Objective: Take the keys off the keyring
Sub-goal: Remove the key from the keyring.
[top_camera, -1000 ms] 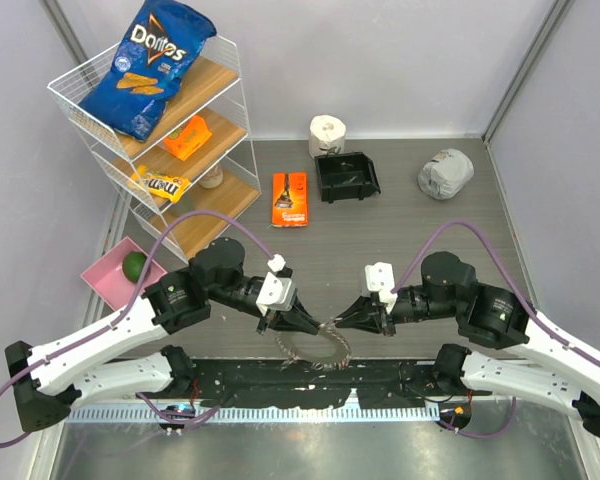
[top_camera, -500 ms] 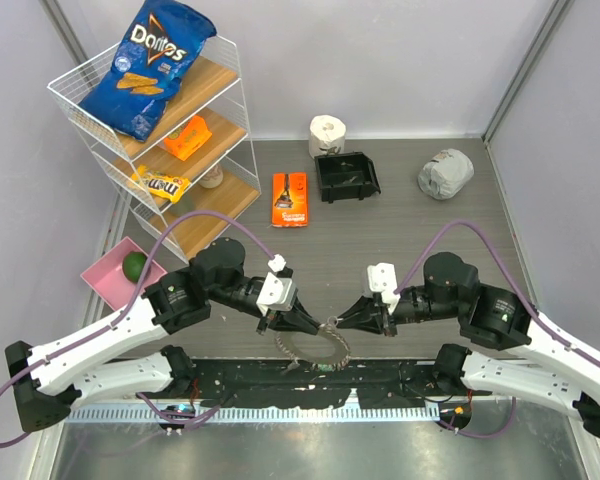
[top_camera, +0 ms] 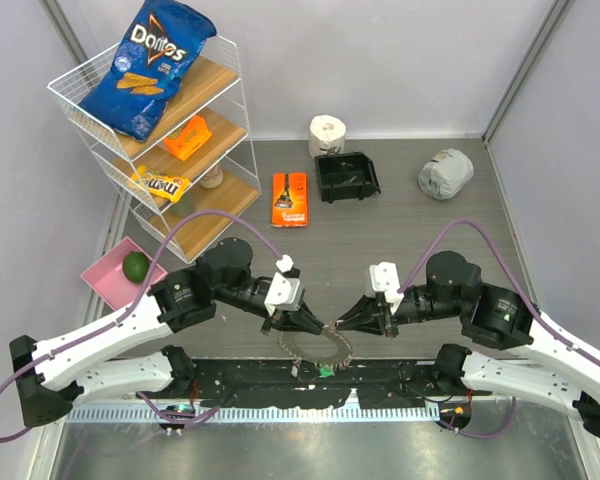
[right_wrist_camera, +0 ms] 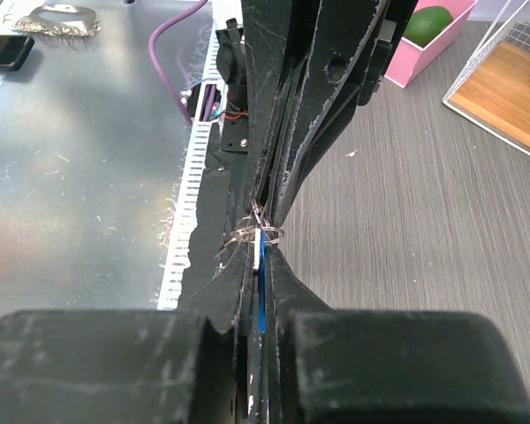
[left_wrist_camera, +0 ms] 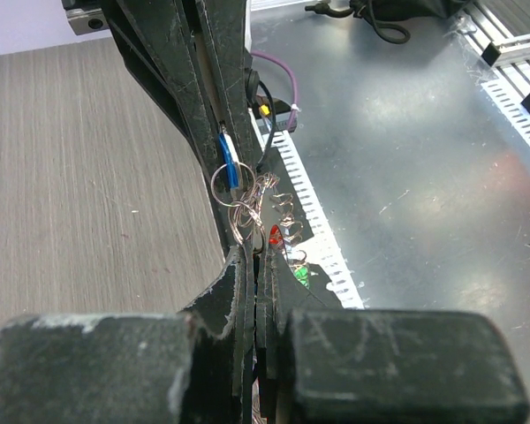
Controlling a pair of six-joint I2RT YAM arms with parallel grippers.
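The keyring [top_camera: 315,352], a thin silver loop fringed with small metal pieces, hangs at the table's near edge under both gripper tips. My left gripper [top_camera: 317,323] is shut on its wire, and the jaws [left_wrist_camera: 258,258] pinch tangled silver loops [left_wrist_camera: 243,216]. My right gripper [top_camera: 341,323] meets it tip to tip, shut on a blue-headed key [right_wrist_camera: 261,291] that still sits in a small ring [right_wrist_camera: 260,231]. From the left wrist, that blue key [left_wrist_camera: 232,170] shows between the right fingers. Red [left_wrist_camera: 274,237] and green [left_wrist_camera: 300,276] key heads dangle below.
A wire rack [top_camera: 170,130] with snack bags stands at the back left, with a pink tray [top_camera: 105,280] holding a green fruit in front of it. An orange packet [top_camera: 290,198], black bin [top_camera: 346,177], white roll [top_camera: 327,130] and grey bundle [top_camera: 445,173] lie further back.
Both grippers have edged slightly to the right together, still tip to tip above the ring. Neither grip has changed.
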